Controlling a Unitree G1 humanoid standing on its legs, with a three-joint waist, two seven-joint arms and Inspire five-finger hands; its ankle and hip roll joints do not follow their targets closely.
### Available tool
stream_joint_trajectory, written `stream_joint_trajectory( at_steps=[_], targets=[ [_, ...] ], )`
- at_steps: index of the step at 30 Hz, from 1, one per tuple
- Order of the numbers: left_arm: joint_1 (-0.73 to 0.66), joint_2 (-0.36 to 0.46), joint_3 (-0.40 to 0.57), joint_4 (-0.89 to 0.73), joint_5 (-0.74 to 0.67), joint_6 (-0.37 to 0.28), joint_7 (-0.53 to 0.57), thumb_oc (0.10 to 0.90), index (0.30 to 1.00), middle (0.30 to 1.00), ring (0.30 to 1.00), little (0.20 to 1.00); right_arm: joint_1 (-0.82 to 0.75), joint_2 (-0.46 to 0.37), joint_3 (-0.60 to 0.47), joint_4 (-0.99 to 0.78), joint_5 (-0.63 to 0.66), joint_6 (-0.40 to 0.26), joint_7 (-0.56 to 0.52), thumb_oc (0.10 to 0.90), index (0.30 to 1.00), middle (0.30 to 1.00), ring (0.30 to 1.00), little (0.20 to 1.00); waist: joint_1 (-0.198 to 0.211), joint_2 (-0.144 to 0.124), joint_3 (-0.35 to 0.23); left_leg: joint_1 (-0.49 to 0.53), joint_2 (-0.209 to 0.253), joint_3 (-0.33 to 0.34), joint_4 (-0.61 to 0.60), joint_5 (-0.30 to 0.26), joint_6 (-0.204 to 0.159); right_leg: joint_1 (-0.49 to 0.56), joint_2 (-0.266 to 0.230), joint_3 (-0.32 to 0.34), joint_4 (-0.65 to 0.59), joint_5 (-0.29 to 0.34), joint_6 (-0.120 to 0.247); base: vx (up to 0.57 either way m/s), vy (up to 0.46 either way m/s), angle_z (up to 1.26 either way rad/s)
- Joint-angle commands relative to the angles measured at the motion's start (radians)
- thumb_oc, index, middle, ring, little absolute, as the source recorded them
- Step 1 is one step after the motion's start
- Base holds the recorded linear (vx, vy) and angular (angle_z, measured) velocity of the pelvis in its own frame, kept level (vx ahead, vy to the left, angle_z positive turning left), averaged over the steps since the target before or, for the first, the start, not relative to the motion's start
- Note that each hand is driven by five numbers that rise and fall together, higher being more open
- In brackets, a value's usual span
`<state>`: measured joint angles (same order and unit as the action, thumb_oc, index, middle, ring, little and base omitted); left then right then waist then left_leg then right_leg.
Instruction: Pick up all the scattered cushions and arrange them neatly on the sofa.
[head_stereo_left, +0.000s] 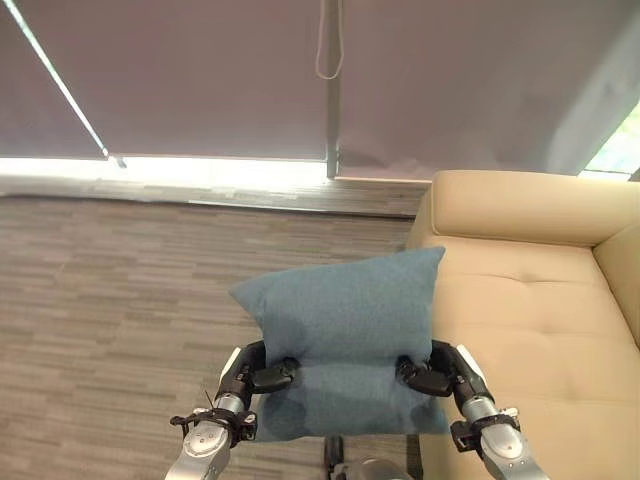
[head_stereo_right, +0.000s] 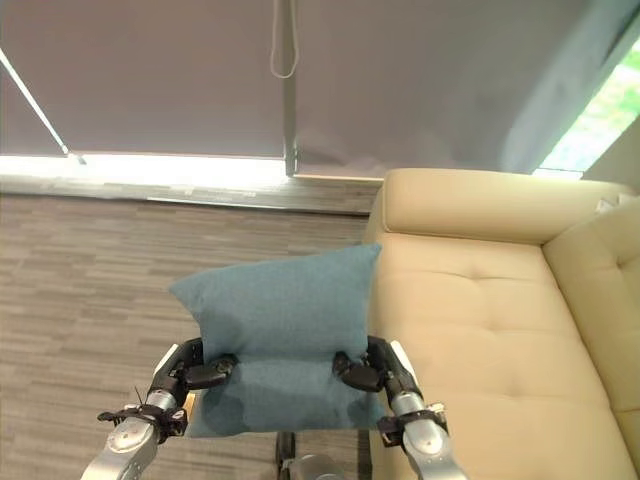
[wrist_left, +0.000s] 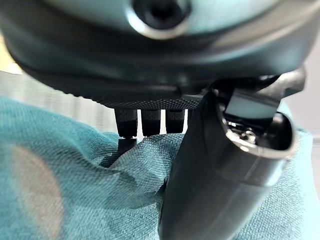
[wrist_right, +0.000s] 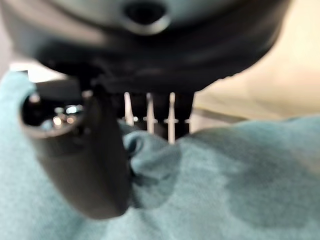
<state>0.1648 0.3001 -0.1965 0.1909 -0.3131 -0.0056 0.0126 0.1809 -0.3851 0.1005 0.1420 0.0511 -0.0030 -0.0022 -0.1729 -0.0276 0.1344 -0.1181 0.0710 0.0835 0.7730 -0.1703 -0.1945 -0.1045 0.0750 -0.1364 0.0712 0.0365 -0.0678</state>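
A blue-green cushion (head_stereo_left: 345, 320) is held up in front of me, above the floor and next to the sofa's near left end. My left hand (head_stereo_left: 255, 375) pinches its left side, thumb pressed into the fabric (wrist_left: 75, 175). My right hand (head_stereo_left: 432, 372) grips its right side the same way, thumb dug into the cloth (wrist_right: 225, 190). The beige sofa (head_stereo_left: 540, 300) stands to the right with its seat bare.
Grey wood-pattern floor (head_stereo_left: 110, 290) stretches to the left and ahead. Drawn grey blinds (head_stereo_left: 200, 80) cover the window at the back, with a pull cord (head_stereo_left: 329, 50) hanging in the middle. The sofa's armrest (head_stereo_right: 480, 205) is at the far end.
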Motion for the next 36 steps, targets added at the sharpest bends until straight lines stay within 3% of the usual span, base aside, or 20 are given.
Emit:
stream_joint_trajectory(
  at_steps=[1, 3, 5, 6, 8, 9, 13, 16, 18, 19, 22, 23, 26, 28, 29, 30, 36],
  targets=[
    [-0.070, 0.017, 0.006, -0.127, -0.027, -0.131, -0.025, 0.400, 0.300, 0.300, 0.300, 0.300, -0.041, -0.009, -0.065, -0.103, 0.059, -0.103, -0.047, 0.400, 0.300, 0.300, 0.300, 0.300, 0.011, -0.077, -0.040, 0.020, 0.006, 0.091, -0.155, 0.101, 0.104, 0.058, -0.060, 0.004, -0.081, -0.051, 0.091, 0.27, 0.060, -0.53],
    [-0.071, 0.021, 0.004, -0.133, -0.022, -0.129, -0.030, 0.400, 0.300, 0.300, 0.300, 0.300, -0.041, -0.010, -0.066, -0.101, 0.053, -0.102, -0.048, 0.400, 0.300, 0.300, 0.300, 0.300, 0.019, -0.091, -0.039, -0.003, 0.013, 0.078, -0.274, 0.044, 0.130, 0.078, -0.071, 0.036, -0.089, -0.067, 0.109, 0.20, 0.080, -0.54],
    [-0.071, 0.021, 0.003, -0.135, -0.020, -0.130, -0.029, 0.400, 0.300, 0.300, 0.300, 0.300, -0.043, -0.010, -0.064, -0.099, 0.051, -0.102, -0.050, 0.400, 0.300, 0.300, 0.300, 0.300, 0.027, -0.094, -0.037, -0.022, 0.009, 0.052, -0.360, 0.042, 0.133, 0.088, -0.077, 0.059, -0.091, -0.072, 0.115, 0.21, 0.133, -0.56],
    [-0.065, 0.022, 0.010, -0.145, -0.014, -0.135, -0.017, 0.400, 0.300, 0.300, 0.300, 0.300, -0.046, -0.010, -0.055, -0.098, 0.047, -0.102, -0.052, 0.400, 0.300, 0.300, 0.300, 0.300, 0.058, -0.088, -0.028, -0.055, -0.016, -0.055, -0.530, 0.105, 0.122, 0.114, -0.067, 0.111, -0.092, -0.090, 0.117, 0.37, 0.217, -0.48],
    [-0.060, 0.022, 0.015, -0.161, -0.020, -0.143, -0.005, 0.400, 0.300, 0.300, 0.300, 0.300, -0.056, -0.011, -0.048, -0.099, 0.042, -0.104, -0.056, 0.400, 0.300, 0.300, 0.300, 0.300, 0.091, -0.075, -0.015, -0.087, -0.051, -0.202, -0.635, 0.194, 0.098, 0.140, -0.046, 0.179, -0.073, -0.105, 0.110, 0.32, 0.179, -0.92],
    [-0.059, 0.022, 0.015, -0.164, -0.024, -0.145, -0.008, 0.400, 0.300, 0.300, 0.300, 0.300, -0.061, -0.011, -0.044, -0.098, 0.038, -0.102, -0.050, 0.400, 0.300, 0.300, 0.300, 0.300, 0.093, -0.069, -0.018, -0.077, -0.060, -0.239, -0.660, 0.194, 0.096, 0.139, -0.038, 0.203, -0.060, -0.112, 0.112, 0.23, 0.169, -1.71],
    [-0.056, 0.032, 0.006, -0.165, -0.017, -0.144, -0.017, 0.400, 0.300, 0.300, 0.300, 0.300, -0.051, -0.009, -0.046, -0.089, 0.018, -0.103, -0.045, 0.400, 0.300, 0.300, 0.300, 0.300, 0.089, -0.058, -0.038, -0.017, -0.047, -0.212, -0.706, 0.192, 0.106, 0.139, -0.048, 0.234, -0.022, -0.136, 0.119, 0.17, 0.163, -0.83],
    [-0.062, 0.054, 0.006, -0.173, -0.004, -0.140, -0.018, 0.400, 0.300, 0.300, 0.300, 0.300, -0.054, 0.008, -0.044, -0.095, 0.007, -0.097, -0.035, 0.400, 0.300, 0.300, 0.300, 0.300, 0.075, -0.055, -0.057, 0.023, -0.054, -0.137, -0.723, 0.164, 0.152, 0.115, -0.074, 0.273, 0.068, -0.142, 0.151, 0.22, 0.287, -0.28],
    [-0.066, 0.058, 0.011, -0.171, -0.001, -0.139, -0.014, 0.400, 0.300, 0.300, 0.300, 0.300, -0.058, 0.013, -0.039, -0.095, 0.004, -0.097, -0.032, 0.400, 0.300, 0.300, 0.300, 0.300, 0.076, -0.055, -0.054, 0.032, -0.055, -0.117, -0.724, 0.156, 0.162, 0.096, -0.074, 0.286, 0.110, -0.136, 0.163, 0.08, 0.140, -0.92],
    [-0.072, 0.065, 0.032, -0.174, -0.005, -0.146, 0.010, 0.400, 0.300, 0.300, 0.300, 0.300, -0.081, 0.023, -0.018, -0.094, -0.002, -0.097, -0.028, 0.400, 0.300, 0.300, 0.300, 0.300, 0.081, -0.050, -0.036, 0.048, -0.051, -0.060, -0.713, 0.134, 0.183, 0.038, -0.088, 0.257, 0.209, -0.102, 0.193, 0.05, 0.130, -0.86],
    [-0.067, 0.068, 0.044, -0.172, -0.007, -0.148, 0.016, 0.400, 0.300, 0.300, 0.300, 0.300, -0.091, 0.035, -0.008, -0.098, -0.002, -0.097, -0.023, 0.400, 0.300, 0.300, 0.300, 0.300, 0.086, -0.040, -0.035, 0.069, -0.040, -0.021, -0.728, 0.130, 0.191, -0.010, -0.101, 0.202, 0.271, -0.083, 0.212, 0.09, 0.142, -1.31],
    [-0.056, 0.065, 0.056, -0.176, -0.014, -0.153, 0.026, 0.400, 0.300, 0.300, 0.300, 0.300, -0.093, 0.045, 0.001, -0.100, 0.000, -0.097, -0.020, 0.400, 0.300, 0.300, 0.300, 0.300, 0.088, -0.035, -0.033, 0.115, -0.046, 0.017, -0.751, 0.113, 0.196, -0.030, -0.136, 0.086, 0.274, -0.092, 0.209, 0.14, 0.126, -0.72],
    [-0.046, 0.064, 0.063, -0.178, -0.018, -0.152, 0.021, 0.400, 0.300, 0.300, 0.300, 0.300, -0.101, 0.046, 0.007, -0.100, 0.002, -0.094, -0.017, 0.400, 0.300, 0.300, 0.300, 0.300, 0.084, -0.030, -0.047, 0.136, -0.049, 0.044, -0.772, 0.102, 0.194, -0.043, -0.124, 0.017, 0.190, -0.101, 0.195, 0.15, 0.064, -0.92],
    [-0.041, 0.057, 0.067, -0.167, -0.020, -0.147, 0.020, 0.400, 0.300, 0.300, 0.300, 0.300, -0.102, 0.043, 0.005, -0.097, 0.006, -0.094, -0.016, 0.400, 0.300, 0.300, 0.300, 0.300, 0.080, -0.034, -0.056, 0.176, -0.060, 0.083, -0.787, 0.076, 0.194, -0.090, -0.115, -0.085, 0.091, -0.063, 0.180, 0.27, 0.037, -0.67],
    [-0.042, 0.056, 0.067, -0.167, -0.020, -0.148, 0.020, 0.400, 0.300, 0.300, 0.300, 0.300, -0.103, 0.043, 0.004, -0.097, 0.006, -0.094, -0.016, 0.400, 0.300, 0.300, 0.300, 0.300, 0.079, -0.033, -0.056, 0.176, -0.059, 0.082, -0.788, 0.075, 0.194, -0.089, -0.113, -0.086, 0.089, -0.063, 0.180, 0.29, 0.006, -0.61],
    [-0.052, 0.052, 0.065, -0.153, -0.016, -0.146, 0.017, 0.400, 0.300, 0.300, 0.300, 0.300, -0.105, 0.045, 0.006, -0.090, 0.006, -0.095, -0.018, 0.400, 0.300, 0.300, 0.300, 0.300, 0.077, -0.026, -0.050, 0.213, -0.054, 0.099, -0.788, 0.043, 0.187, -0.112, -0.127, -0.179, 0.059, -0.062, 0.190, 0.21, -0.005, -0.43],
    [-0.060, 0.038, 0.036, -0.147, -0.009, -0.153, -0.015, 0.400, 0.300, 0.300, 0.300, 0.300, -0.074, 0.031, -0.014, -0.089, 0.008, -0.101, -0.020, 0.400, 0.300, 0.300, 0.300, 0.300, 0.043, -0.034, -0.065, 0.238, -0.065, 0.105, -0.672, 0.009, 0.173, -0.046, -0.103, -0.116, -0.001, -0.051, 0.153, 0.22, -0.046, -0.24]
  ],
)
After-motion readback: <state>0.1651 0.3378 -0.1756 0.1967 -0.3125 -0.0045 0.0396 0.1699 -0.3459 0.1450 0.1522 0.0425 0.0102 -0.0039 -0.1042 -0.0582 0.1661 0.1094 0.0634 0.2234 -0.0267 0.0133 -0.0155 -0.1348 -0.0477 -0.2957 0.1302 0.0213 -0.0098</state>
